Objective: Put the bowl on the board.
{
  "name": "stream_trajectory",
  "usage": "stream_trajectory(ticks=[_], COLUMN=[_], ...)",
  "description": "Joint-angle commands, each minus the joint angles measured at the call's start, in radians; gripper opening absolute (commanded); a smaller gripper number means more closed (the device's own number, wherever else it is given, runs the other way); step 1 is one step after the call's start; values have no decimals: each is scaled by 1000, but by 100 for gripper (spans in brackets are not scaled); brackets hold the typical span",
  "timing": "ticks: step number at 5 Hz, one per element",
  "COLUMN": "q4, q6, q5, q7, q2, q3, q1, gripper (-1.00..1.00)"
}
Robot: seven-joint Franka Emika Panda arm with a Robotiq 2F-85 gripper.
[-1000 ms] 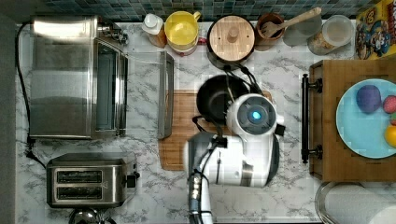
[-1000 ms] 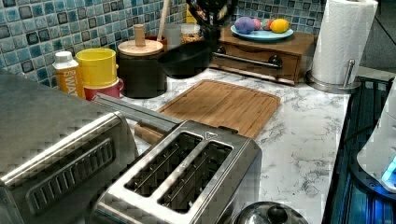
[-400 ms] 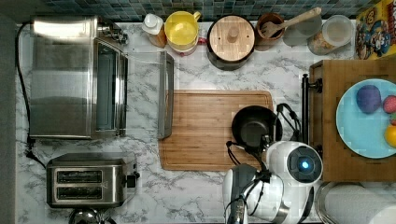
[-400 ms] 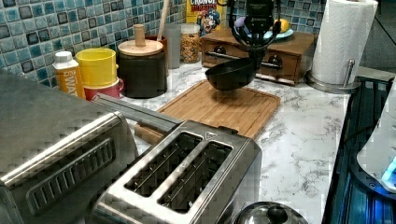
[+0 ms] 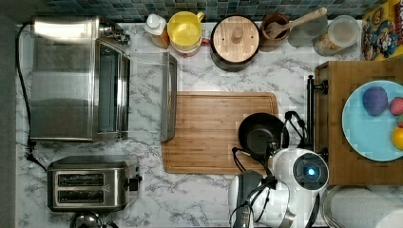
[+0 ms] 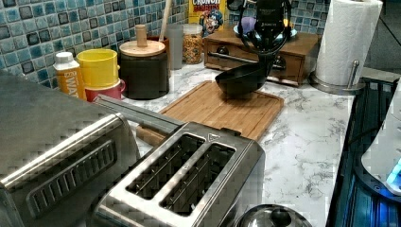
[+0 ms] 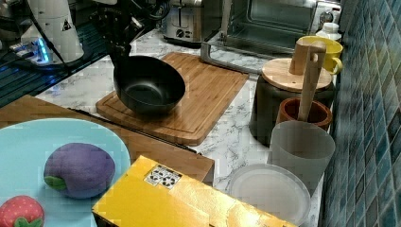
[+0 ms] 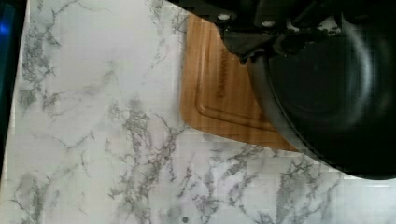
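Over the board's (image 5: 209, 133) corner nearest the tray (image 5: 340, 164), at the top view's right: bowl (image 5: 260, 134) hangs tilted, clamped at its rim by the gripper (image 7: 120, 51). Left view: bowl (image 6: 242, 80) looks clear of the wood, just above it. Board's middle and its left half in the top view are bare. Tray handle (image 5: 310, 111) is just beside the bowl. Marble surface (image 8: 102, 121) is open off the board's corner.

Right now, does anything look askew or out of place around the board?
Yes: the bowl hangs tilted from the end effector, gripped at its rim, over the board's end near the wooden tray. Nothing looks spilled or damaged.
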Motion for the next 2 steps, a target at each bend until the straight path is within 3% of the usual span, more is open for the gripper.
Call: stream_trajectory(ticks=[1,2], q4=[51,71], q6=[75,65], q5=[-2,7], q7=[39,37], q2=[40,75], q3=[31,38], q1=[17,14], gripper=[-100,-100])
